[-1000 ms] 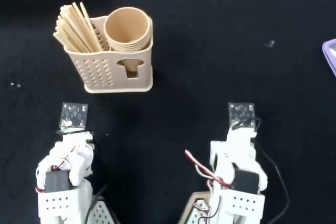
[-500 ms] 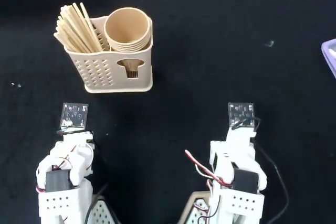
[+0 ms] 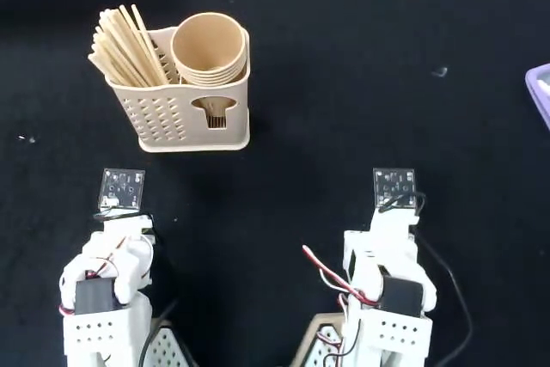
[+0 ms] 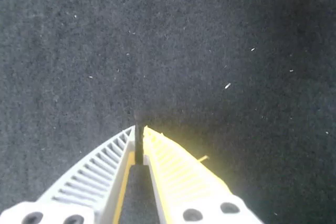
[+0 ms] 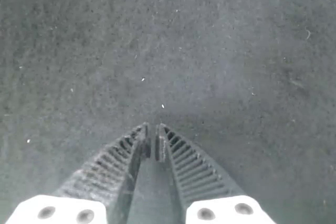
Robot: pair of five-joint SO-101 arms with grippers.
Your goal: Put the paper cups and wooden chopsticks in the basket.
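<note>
A beige perforated basket stands at the back left of the black table. A bundle of wooden chopsticks leans in its left compartment. A nested stack of paper cups sits in its right compartment. Both arms are folded back at the near edge, well short of the basket. My left gripper is shut with nothing in it, low over bare black cloth. My right gripper is also shut and holds nothing above the cloth. In the high view the left arm sits near left and the right arm near right.
A purple object pokes in at the table's right edge. A small pale speck lies on the cloth at back right. Black cloth stretches between the arms and the basket.
</note>
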